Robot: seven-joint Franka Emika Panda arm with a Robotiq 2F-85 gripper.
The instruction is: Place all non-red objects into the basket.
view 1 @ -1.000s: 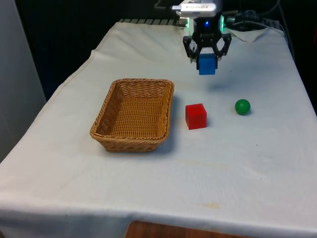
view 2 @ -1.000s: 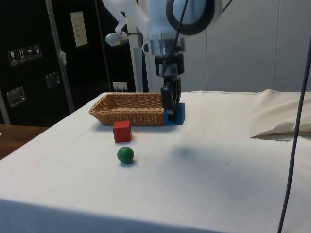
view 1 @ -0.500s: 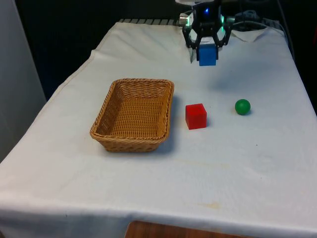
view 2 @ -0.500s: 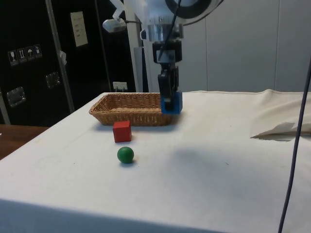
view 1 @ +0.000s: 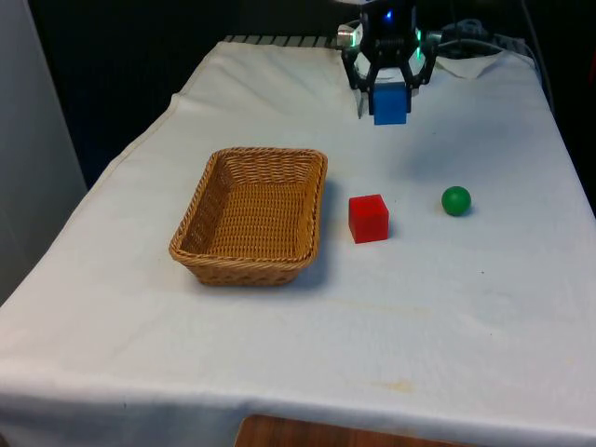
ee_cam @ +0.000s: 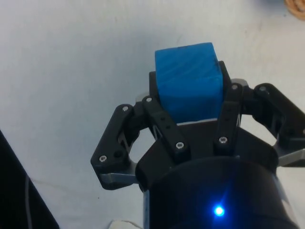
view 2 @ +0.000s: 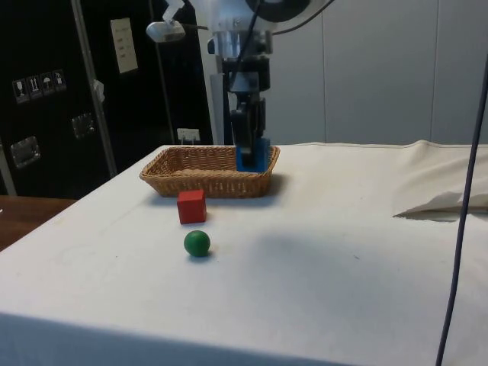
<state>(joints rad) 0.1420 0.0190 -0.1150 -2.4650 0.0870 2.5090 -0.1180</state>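
Two loose things, red cube [view 1: 369,218] and green ball [view 1: 455,200], lie beside the basket [view 1: 199,209] while our gripper [view 1: 390,98] clamps the blue cube [view 1: 390,103] above open cloth [view 1: 484,307].

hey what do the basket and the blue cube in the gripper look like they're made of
The basket looks like woven wicker or rattan: tan strands in a visible weave with a braided rim, matte. The blue cube, held by the gripper, has flat faces, fairly crisp edges and faint streaks on its surface; that suggests painted wood or foam, but the look leaves it open.
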